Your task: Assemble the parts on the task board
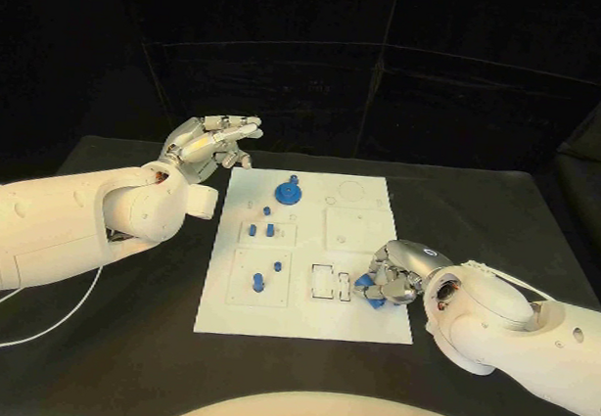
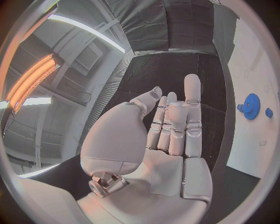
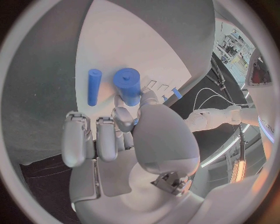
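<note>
White and flat, the board (image 1: 306, 312) lies in the middle of the black surface (image 1: 118, 349). Small blue pieces sit on it. A blue gear (image 1: 289, 192) sits near the far end. Two little pegs (image 1: 262, 230) stand in a rectangular spot on the left side of the board, and a longer peg (image 1: 258, 282) lies in a square spot nearer the robot.

The right hand (image 1: 394, 273) is over the right edge of the board. Its fingers (image 3: 125, 116) are curled around a fat blue peg (image 3: 128, 85) and hold it above the board. A thin blue stick (image 3: 94, 87) lies just beside that peg.

The left hand (image 1: 210, 142) is up in the air past the far left corner of the board. Its fingers (image 2: 192, 112) are partly bent and a little apart, and they hold nothing.
</note>
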Action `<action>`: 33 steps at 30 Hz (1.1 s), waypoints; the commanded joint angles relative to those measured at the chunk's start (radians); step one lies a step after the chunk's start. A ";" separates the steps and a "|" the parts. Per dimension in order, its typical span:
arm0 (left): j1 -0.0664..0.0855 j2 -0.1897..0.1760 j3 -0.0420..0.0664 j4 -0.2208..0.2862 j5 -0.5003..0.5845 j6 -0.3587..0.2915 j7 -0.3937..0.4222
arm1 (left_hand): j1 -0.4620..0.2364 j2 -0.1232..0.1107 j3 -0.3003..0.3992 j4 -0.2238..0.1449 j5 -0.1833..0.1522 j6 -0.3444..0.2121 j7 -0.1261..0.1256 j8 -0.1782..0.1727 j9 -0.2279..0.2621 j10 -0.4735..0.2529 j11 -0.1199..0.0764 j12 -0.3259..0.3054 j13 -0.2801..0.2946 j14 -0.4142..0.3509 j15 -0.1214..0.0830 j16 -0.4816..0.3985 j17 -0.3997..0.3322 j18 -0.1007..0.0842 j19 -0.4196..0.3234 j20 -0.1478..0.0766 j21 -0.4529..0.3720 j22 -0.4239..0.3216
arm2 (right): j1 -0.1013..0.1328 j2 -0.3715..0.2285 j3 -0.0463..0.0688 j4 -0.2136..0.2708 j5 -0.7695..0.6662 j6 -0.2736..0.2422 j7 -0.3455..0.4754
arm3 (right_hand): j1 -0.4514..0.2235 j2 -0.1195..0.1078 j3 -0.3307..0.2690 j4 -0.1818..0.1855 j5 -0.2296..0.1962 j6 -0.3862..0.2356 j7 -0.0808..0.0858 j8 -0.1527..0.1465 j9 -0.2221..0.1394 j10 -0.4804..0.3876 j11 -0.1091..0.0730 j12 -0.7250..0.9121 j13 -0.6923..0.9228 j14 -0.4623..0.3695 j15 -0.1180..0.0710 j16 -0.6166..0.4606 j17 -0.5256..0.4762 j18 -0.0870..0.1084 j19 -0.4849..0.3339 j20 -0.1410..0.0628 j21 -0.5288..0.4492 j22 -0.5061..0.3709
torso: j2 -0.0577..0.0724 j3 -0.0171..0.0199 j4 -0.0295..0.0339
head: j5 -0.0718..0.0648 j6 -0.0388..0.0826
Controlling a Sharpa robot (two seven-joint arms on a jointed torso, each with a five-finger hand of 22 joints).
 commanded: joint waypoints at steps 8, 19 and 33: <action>0.001 0.000 -0.001 0.001 0.000 0.019 0.000 | 0.008 0.005 -0.005 0.001 0.000 0.002 0.004 0.004 -0.001 -0.004 0.004 0.004 -0.002 -0.006 -0.003 -0.003 -0.001 0.006 -0.004 0.000 -0.005 -0.002 | -0.005 -0.020 -0.005 0.058 0.028 -0.157 -0.008 | -0.017 0.036 -0.026 0.032 0.020 0.021 -0.012 0.021 0.015 0.012 -0.009 -0.002 0.011 0.063 -0.010 0.013 0.024 -0.022 0.013 -0.010 0.013 0.031 | -0.001 -0.0017 0.0013 | 0.002 0.005; 0.001 0.001 -0.002 0.002 -0.001 0.022 -0.001 | 0.009 0.004 -0.005 0.000 0.000 0.002 0.004 0.004 -0.001 -0.005 0.004 0.004 -0.002 -0.007 -0.003 -0.004 -0.002 0.006 -0.004 0.000 -0.005 -0.002 | -0.005 -0.008 -0.003 0.087 0.056 -0.247 0.001 | -0.034 0.045 -0.034 0.033 0.023 0.027 -0.016 0.026 0.019 0.016 -0.012 -0.004 0.014 0.064 -0.012 0.017 0.031 -0.023 0.015 -0.012 0.016 0.036 | 0.000 -0.0017 0.0007 | 0.008 0.007; 0.001 0.003 -0.002 0.004 -0.001 0.028 -0.004 | 0.009 0.004 -0.005 0.000 0.000 0.002 0.004 0.004 -0.001 -0.005 0.004 0.004 -0.002 -0.007 -0.003 -0.004 -0.002 0.006 -0.004 0.000 -0.005 -0.002 | -0.004 0.085 -0.003 0.030 0.097 -0.157 -0.045 | -0.087 0.069 -0.060 0.034 -0.007 0.049 -0.027 0.045 0.033 0.019 -0.020 -0.024 0.010 0.064 -0.018 0.018 0.037 -0.023 0.016 -0.017 0.016 0.038 | 0.001 -0.0031 0.0020 | 0.009 0.005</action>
